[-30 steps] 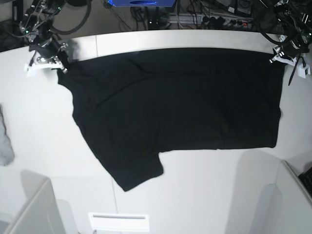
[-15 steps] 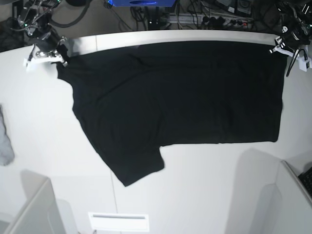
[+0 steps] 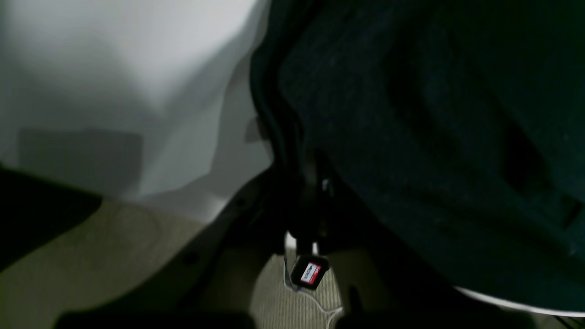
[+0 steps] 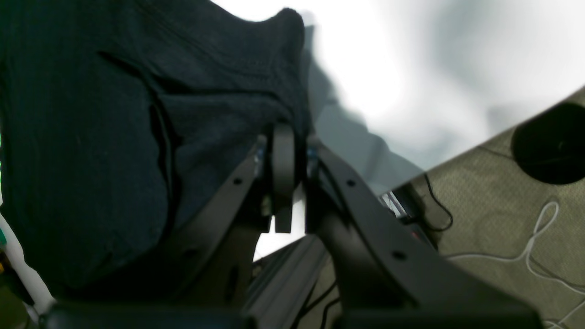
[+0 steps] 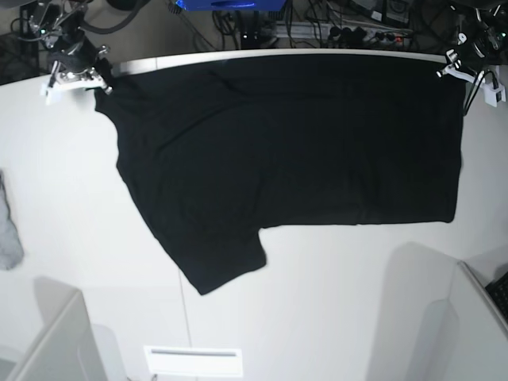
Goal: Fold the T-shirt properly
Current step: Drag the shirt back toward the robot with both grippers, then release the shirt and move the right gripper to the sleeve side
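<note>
T-shirt [image 5: 286, 151] folded in half lengthwise on white table [image 5: 71, 198]; left end effector [image 5: 459, 70], right end effector [image 5: 99, 79] clamp corners.

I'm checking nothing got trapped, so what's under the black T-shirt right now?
The T-shirt lies folded in half lengthwise on the white table, which shows all around it. No lump suggests anything trapped, but whatever is beneath the cloth is covered and cannot be seen.

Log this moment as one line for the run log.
stage: folding | T-shirt: folded in half lengthwise, plain side up, at table far edge | left hand: shut on corner | right hand: shut on corner
</note>
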### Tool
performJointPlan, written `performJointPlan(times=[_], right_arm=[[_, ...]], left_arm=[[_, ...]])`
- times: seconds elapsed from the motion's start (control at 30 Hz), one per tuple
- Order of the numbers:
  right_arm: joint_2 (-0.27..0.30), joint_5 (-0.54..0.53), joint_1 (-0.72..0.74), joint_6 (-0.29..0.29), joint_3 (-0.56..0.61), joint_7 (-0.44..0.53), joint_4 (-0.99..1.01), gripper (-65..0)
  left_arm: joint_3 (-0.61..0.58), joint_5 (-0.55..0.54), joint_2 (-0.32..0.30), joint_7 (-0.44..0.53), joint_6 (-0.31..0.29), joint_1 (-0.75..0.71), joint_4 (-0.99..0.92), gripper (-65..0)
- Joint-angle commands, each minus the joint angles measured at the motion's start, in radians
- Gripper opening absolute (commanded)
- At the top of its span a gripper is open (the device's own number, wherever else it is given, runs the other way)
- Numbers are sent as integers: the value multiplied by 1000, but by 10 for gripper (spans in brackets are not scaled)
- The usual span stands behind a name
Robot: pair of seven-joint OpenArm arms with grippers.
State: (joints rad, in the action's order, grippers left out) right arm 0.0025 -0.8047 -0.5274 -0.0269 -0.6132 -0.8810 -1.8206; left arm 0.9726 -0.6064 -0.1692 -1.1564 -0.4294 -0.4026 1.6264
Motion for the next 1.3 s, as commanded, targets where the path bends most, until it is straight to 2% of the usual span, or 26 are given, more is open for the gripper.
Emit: performJointPlan(times=[0.0, 0.07, 0.1, 0.17, 0.23, 0.3, 0.4, 0.47, 0.6, 0.77, 0.9, 0.97, 1.13, 1.27], right_arm=[[12, -3, -3, -3, -9, 16, -24, -650], [12, -3, -3, -3, -10, 16, -24, -645], [12, -3, -3, -3, -10, 16, -24, -576], [12, -3, -6, -3, -10, 18, -29, -426], [7, -3, -9, -5, -21, 19, -49, -353], [-19, -3, -7, -5, -73, 19, -77, -359], [-26, -3, 5, -1, -123, 19, -106, -353], [-8, -2, 39, 0, -129, 18, -113, -351], [50, -2, 132, 0, -115, 12, -110, -350], [132, 1, 240, 2, 16, 15, -100, -350], [166, 5, 361, 2, 109, 12, -20, -350], [181, 5, 413, 2, 152, 16, 38, -350], [216, 5, 550, 2, 232, 19, 200, -350], [244, 5, 698, 3, 321, 23, 359, -348]], left_arm=[[7, -7, -17, 17, 2, -5, 18, -650], [9, -7, -17, 17, 2, -5, 18, -650], [9, -7, -17, 17, 2, -5, 18, -647], [12, -7, -17, 17, 2, -6, 19, -508], [47, -7, -16, 17, 2, -8, 39, -383], [107, -7, -6, 16, 2, -8, 70, -268], [199, -7, 3, 16, 2, 0, 131, -193], [236, -7, 3, 16, 2, 8, 166, -194], [234, -5, -5, 16, 2, 67, 209, -194], [154, 4, -97, 16, 2, 141, 222, -194], [42, 6, -171, 22, 7, 209, 216, -194], [21, 35, -184, 20, 7, 248, 199, -194], [-63, 188, -188, 20, 5, 331, 186, -194], [-129, 231, -188, 20, 5, 362, 171, -194]])
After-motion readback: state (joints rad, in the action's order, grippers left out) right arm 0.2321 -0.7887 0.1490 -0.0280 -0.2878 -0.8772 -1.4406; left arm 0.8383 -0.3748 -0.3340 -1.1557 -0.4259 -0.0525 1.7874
